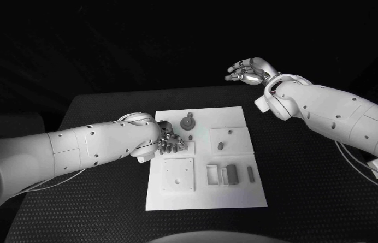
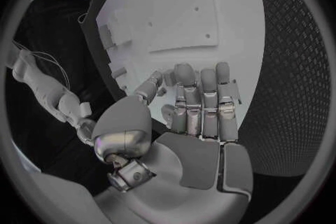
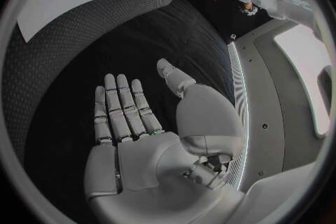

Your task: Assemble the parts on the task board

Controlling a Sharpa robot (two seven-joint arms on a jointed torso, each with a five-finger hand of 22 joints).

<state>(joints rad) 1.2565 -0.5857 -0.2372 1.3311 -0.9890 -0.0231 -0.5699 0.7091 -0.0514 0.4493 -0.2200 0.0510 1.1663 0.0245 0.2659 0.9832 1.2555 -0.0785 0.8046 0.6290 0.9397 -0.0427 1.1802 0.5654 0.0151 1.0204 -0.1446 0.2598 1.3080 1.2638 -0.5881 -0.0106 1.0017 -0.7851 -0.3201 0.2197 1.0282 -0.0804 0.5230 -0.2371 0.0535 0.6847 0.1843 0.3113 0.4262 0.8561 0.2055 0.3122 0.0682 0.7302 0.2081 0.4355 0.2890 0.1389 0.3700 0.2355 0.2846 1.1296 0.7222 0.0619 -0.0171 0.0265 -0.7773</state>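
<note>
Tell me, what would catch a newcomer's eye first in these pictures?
Probably the white task board in the middle of the black table, dotted with small grey parts. The left robot hand hovers at the board's left edge, fingers over it. The right robot hand hangs open in the air beyond the table's far right corner, holding nothing.

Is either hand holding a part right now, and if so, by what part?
Nothing is held. The left hand hovers at the board's left edge; the right hand hangs open beyond the table.
</note>
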